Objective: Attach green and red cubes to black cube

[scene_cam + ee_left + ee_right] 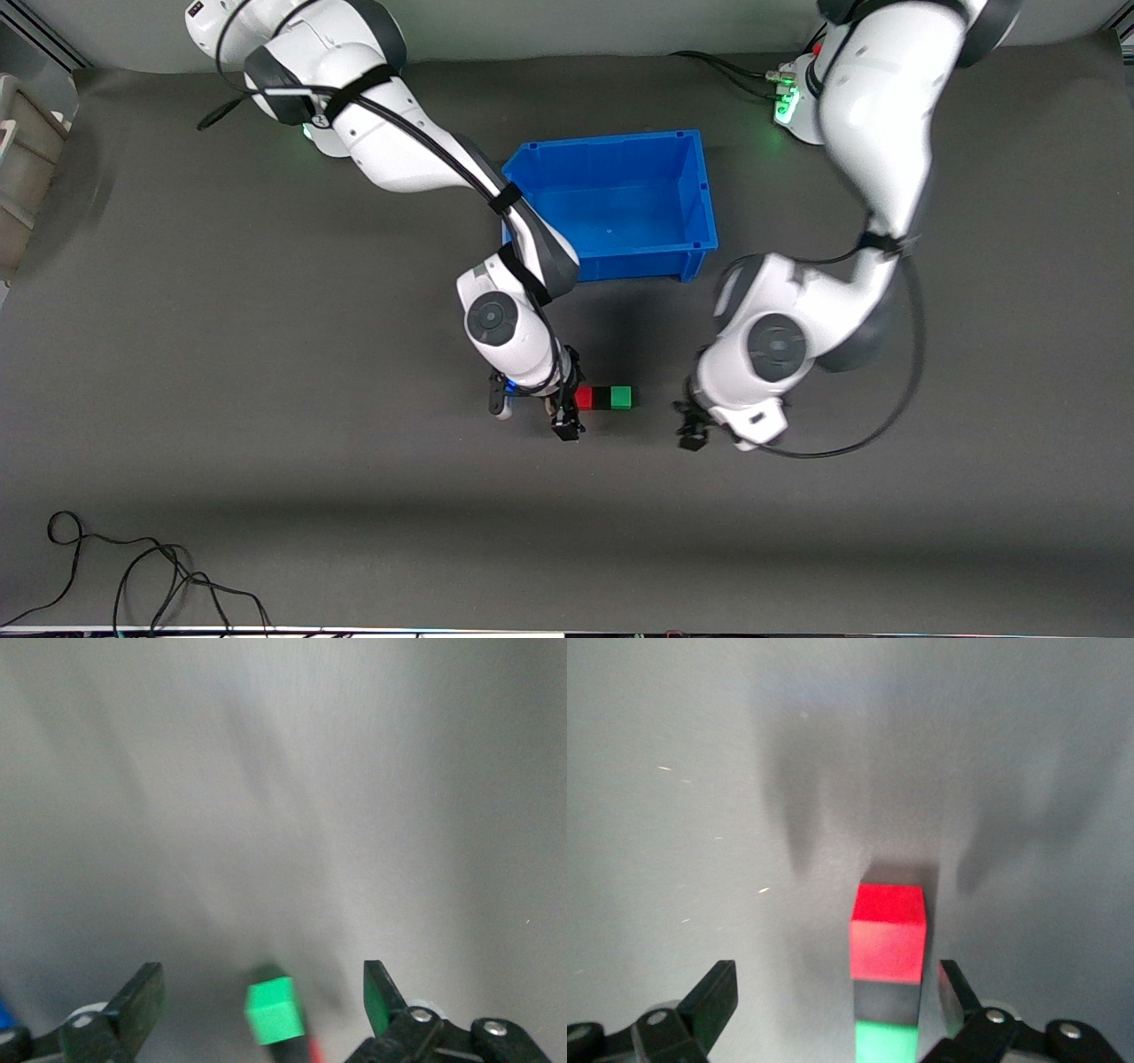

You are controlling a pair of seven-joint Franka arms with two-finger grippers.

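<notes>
While both claws hang spread, I log the small matte red cube, matte black cube and matte green cube touching in a row on the grey desk. Right claw sits just beside the red end; left claw stands apart toward the green end.

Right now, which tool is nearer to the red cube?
Right. The right tool is open and sits right beside the red cube, at that end of the red-black-green row. The left tool, also open, is past the green cube, clear of the row.
</notes>
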